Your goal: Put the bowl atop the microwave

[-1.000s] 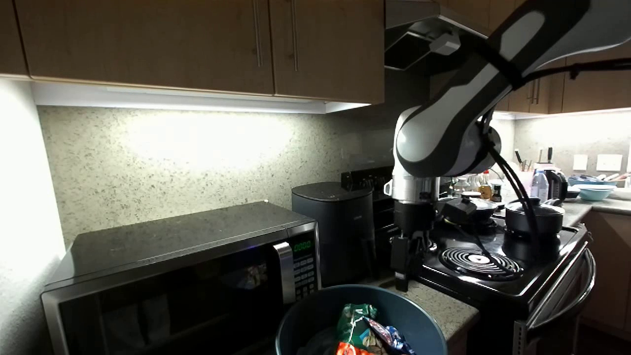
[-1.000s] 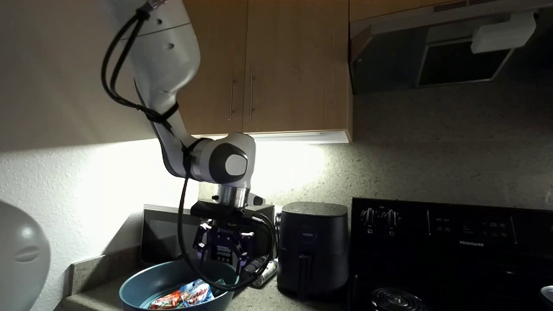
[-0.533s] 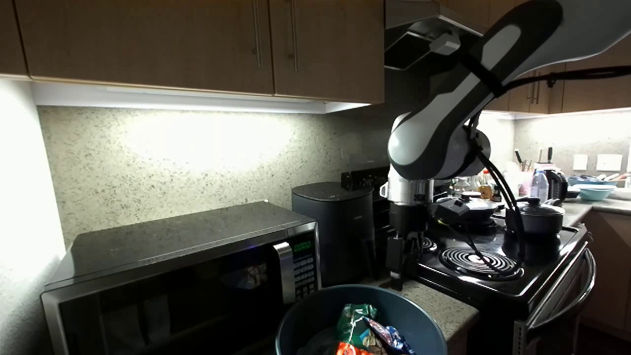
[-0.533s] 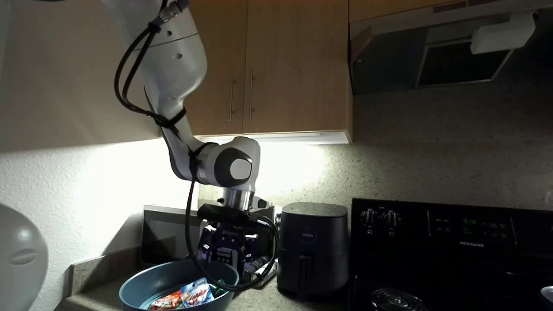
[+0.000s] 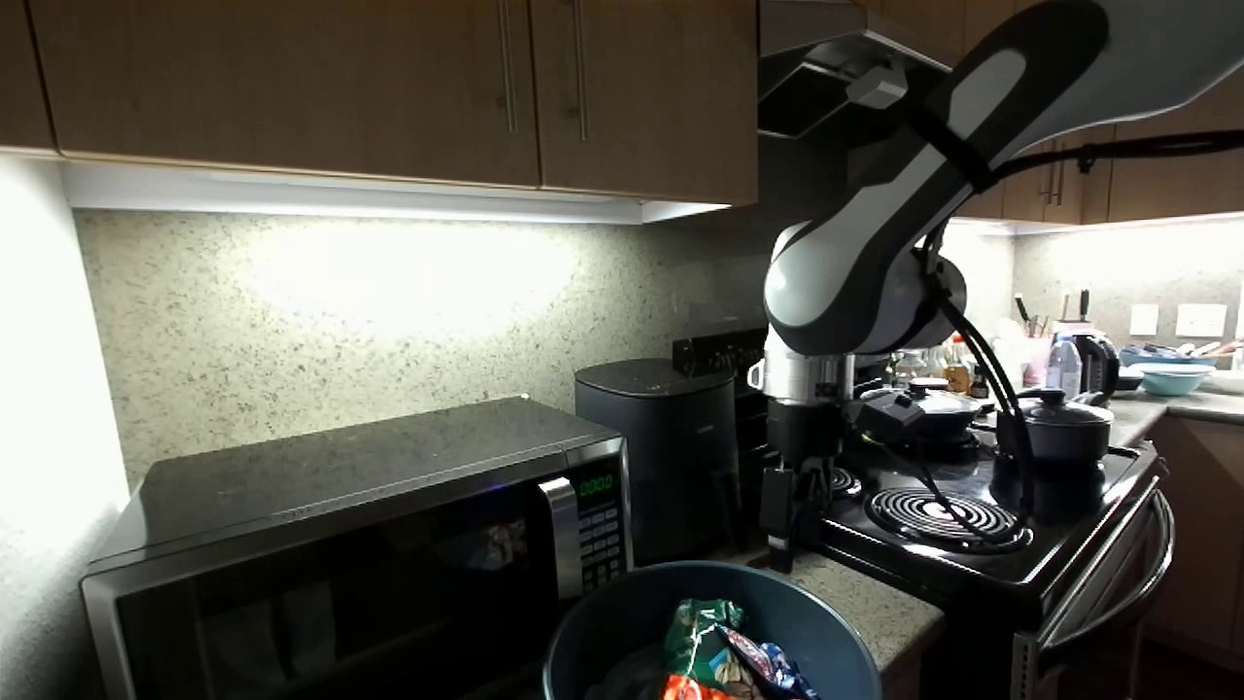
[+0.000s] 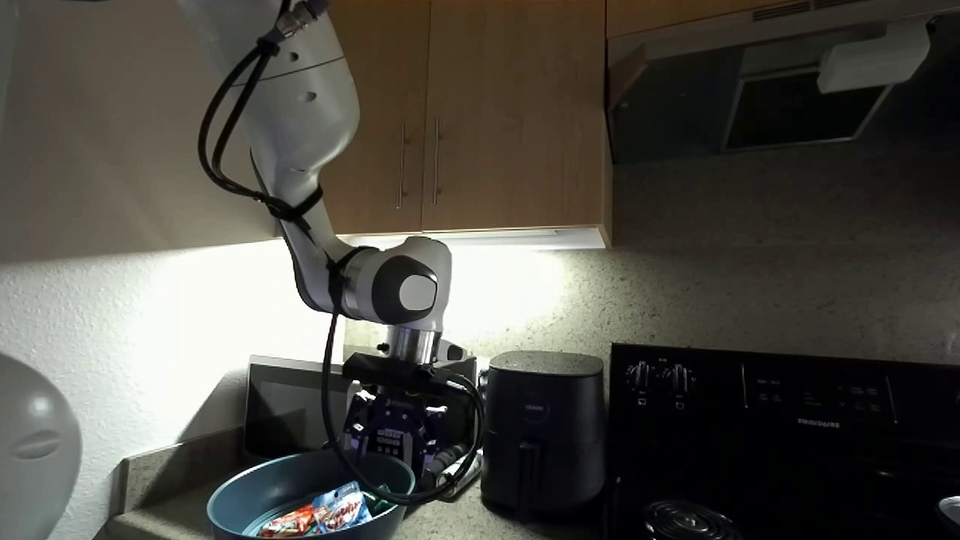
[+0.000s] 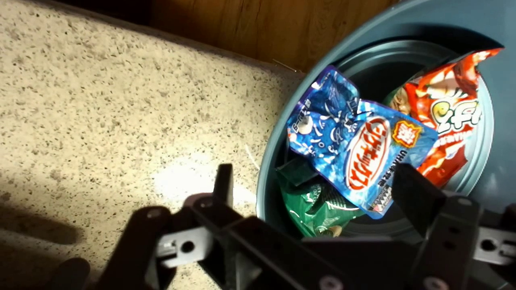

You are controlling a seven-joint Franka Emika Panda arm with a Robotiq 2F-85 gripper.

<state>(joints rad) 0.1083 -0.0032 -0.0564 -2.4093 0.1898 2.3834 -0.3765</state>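
The deep blue-teal bowl (image 5: 826, 632) stands on the counter in front of the microwave's right end and holds colourful snack packets. It also shows in an exterior view (image 6: 232, 506) and fills the right of the wrist view (image 7: 264, 189). The silver-grey microwave (image 5: 389, 574) has its door shut and a bare top; it is partly hidden behind the arm in an exterior view (image 6: 281, 412). My gripper (image 7: 313, 177) is open and points down at the bowl's rim. In the wrist view, one finger is outside the rim over the counter and one over the inside. Its height is unclear.
A dark boxy appliance (image 5: 661, 467) stands right of the microwave, then the black stove (image 5: 952, 559) with pots (image 5: 1054, 433). Wooden cabinets (image 5: 292, 87) hang above the microwave. A black cable (image 6: 330, 390) loops beside the gripper. The counter's edge (image 7: 181, 42) shows in the wrist view.
Between one second and half a second ago the arm shifted slightly, leftward in an exterior view and right and slightly down in an exterior view. Since then it is nearly still. The bowl has not moved.
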